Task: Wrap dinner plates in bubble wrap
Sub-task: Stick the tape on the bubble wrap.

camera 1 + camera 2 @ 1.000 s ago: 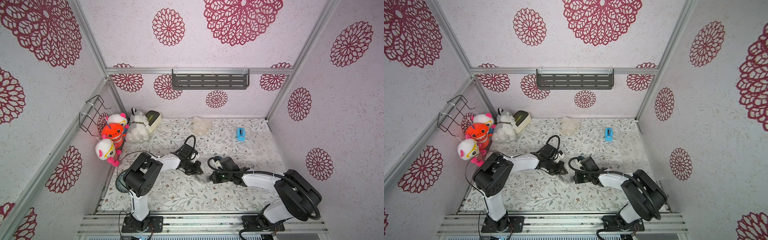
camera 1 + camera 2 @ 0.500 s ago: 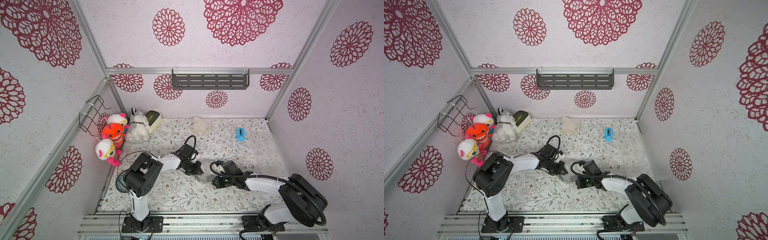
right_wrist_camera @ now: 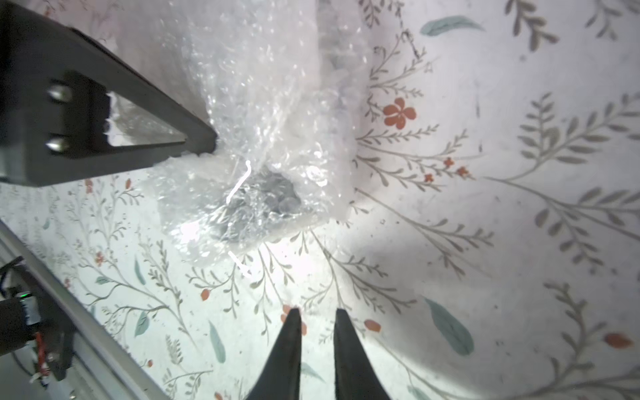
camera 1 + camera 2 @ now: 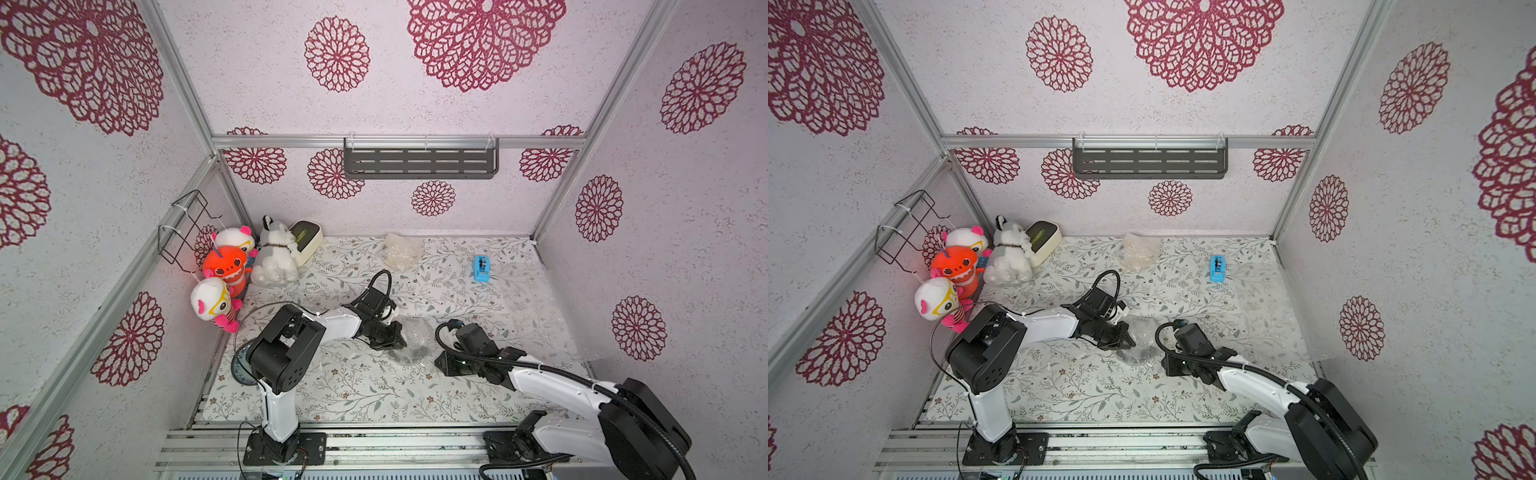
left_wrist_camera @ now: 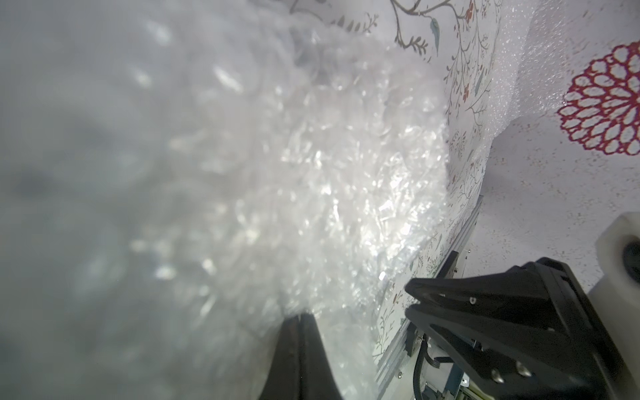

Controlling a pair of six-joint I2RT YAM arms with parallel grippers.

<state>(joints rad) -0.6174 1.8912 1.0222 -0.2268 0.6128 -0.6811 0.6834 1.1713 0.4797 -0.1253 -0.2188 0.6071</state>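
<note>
left gripper point(image 5: 299, 316): clamped on bubble wrap point(image 5: 311, 173), fold pinned over black plate point(image 3: 266, 202)
right gripper point(image 3: 314, 313): jaws slightly apart, empty

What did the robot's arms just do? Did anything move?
The right tool pulled back from the bubble wrap, toward its arm's own base. Its jaws parted a little, with nothing between them. The left tool stayed put, still shut on the bubble wrap around the black plate. The toys and the blue tape dispenser did not move.
</note>
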